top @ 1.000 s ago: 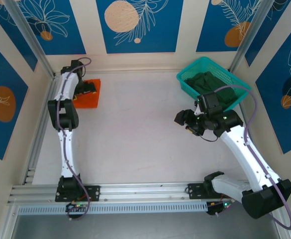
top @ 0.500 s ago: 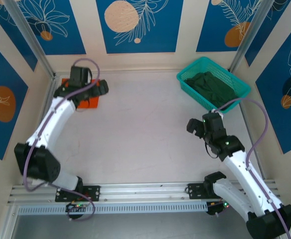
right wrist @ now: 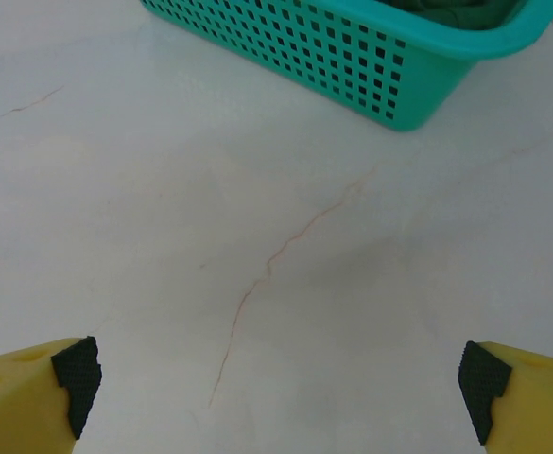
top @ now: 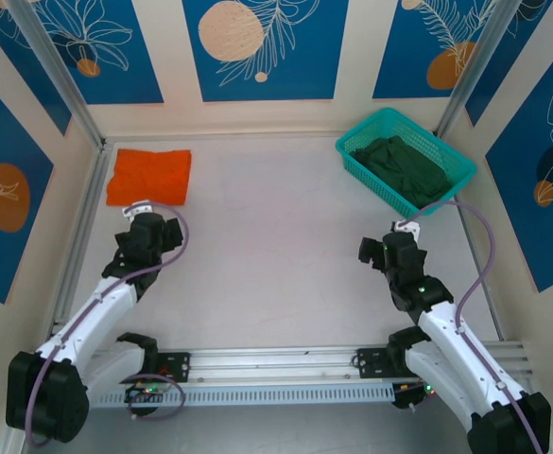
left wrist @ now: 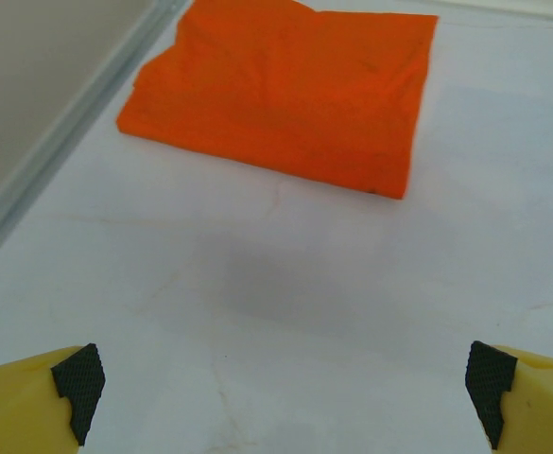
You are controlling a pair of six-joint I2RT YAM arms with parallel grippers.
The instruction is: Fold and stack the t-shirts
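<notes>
The orange t-shirt (top: pixel 149 175) lies folded flat at the table's far left corner, also ahead of my left wrist camera as an orange t-shirt (left wrist: pixel 285 90). The dark green t-shirt (top: pixel 406 166) sits bunched inside the teal basket (top: pixel 355 158) at the far right. My left gripper (top: pixel 145 231) hangs open a short way on the near side of the orange shirt, with only bare table between its yellow fingers (left wrist: pixel 30 397). My right gripper (top: pixel 389 250) is open too, on the near side of the basket, nothing between its fingers (right wrist: pixel 30 392).
The teal mesh basket (right wrist: pixel 371 57) stands close ahead of the right gripper. A metal rail (top: pixel 77 236) runs along the table's left edge, beside the left arm. Walls close in the back and both sides. The white tabletop (top: pixel 267 227) spreads between the two arms.
The left arm has pulled back toward its base. The left gripper left the orange shirt, which now lies uncovered. The right gripper came down lower and widened.
</notes>
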